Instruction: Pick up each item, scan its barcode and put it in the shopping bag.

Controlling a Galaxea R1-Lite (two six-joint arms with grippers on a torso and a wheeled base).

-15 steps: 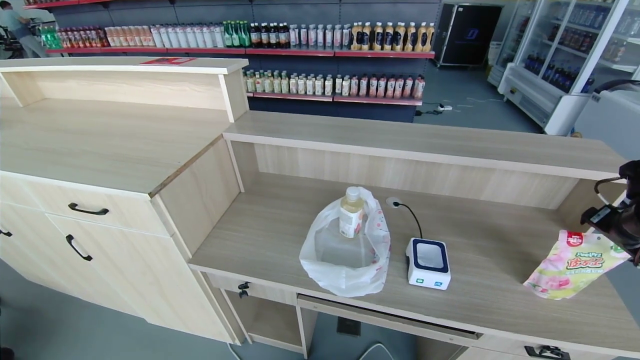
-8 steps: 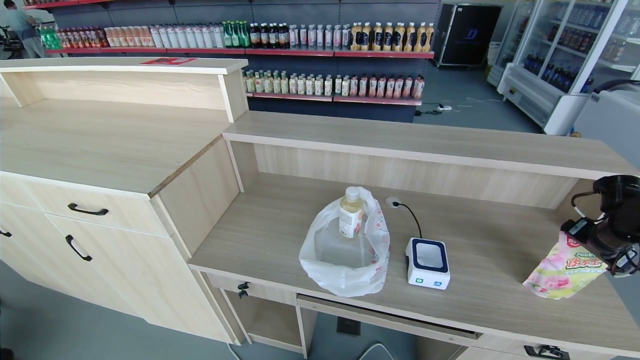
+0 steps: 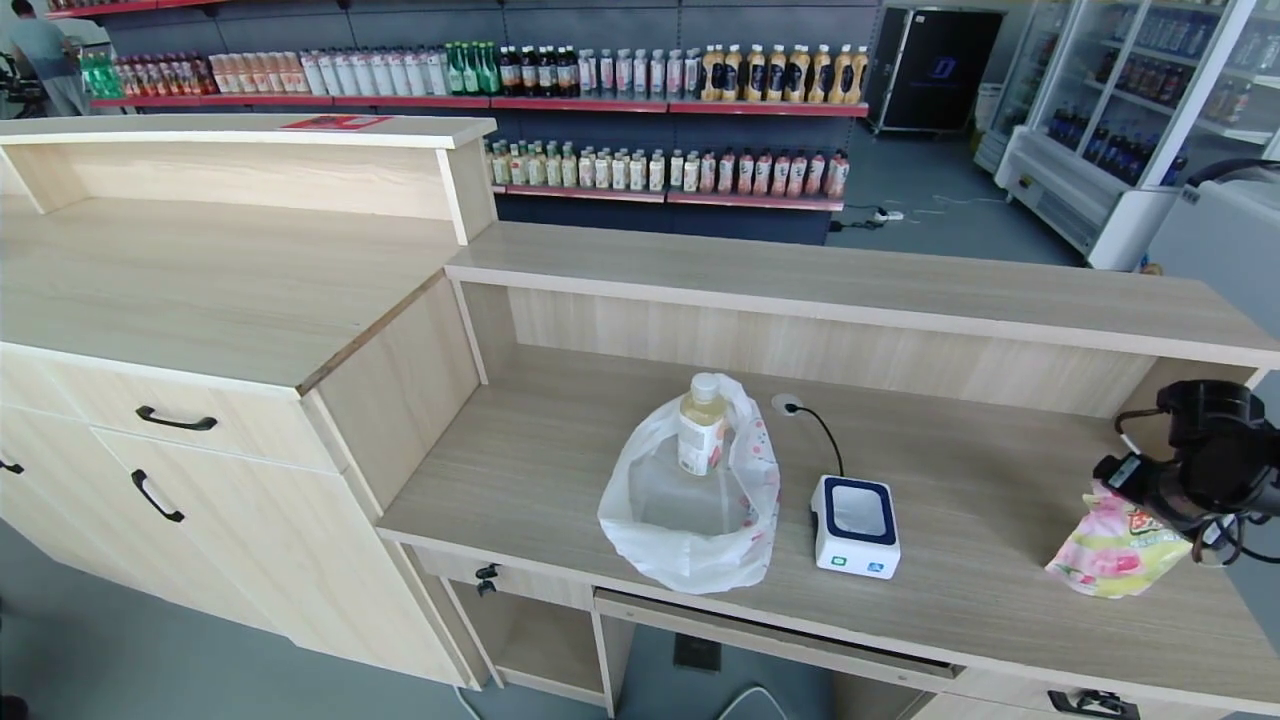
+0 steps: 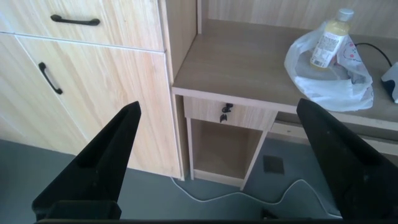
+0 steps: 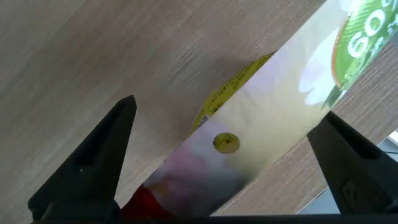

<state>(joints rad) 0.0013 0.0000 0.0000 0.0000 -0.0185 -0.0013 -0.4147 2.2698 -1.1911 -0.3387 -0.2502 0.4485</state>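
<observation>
Left gripper [image 4: 217, 106], fingers spread and empty; translucent white plastic shopping bag [image 3: 640, 535] and white box-shaped barcode scanner [image 3: 857, 528] on the light wooden desk [image 3: 980, 480]; pink-and-green floral soft pouch [image 3: 1115, 550] lying at its right end, straddled by the right gripper [image 5: 225, 115] with parted fingers, which may skid off the slack film.

The pink flower-printed plastic pouch [image 3: 1112, 552] has its top hidden behind the black right arm [image 3: 1205, 455].

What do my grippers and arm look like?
The left gripper and right gripper each have two black fingers tapering to wedge tips. The right arm is black, with a rounded wrist, thin looped black cables and a small pale label.
</observation>
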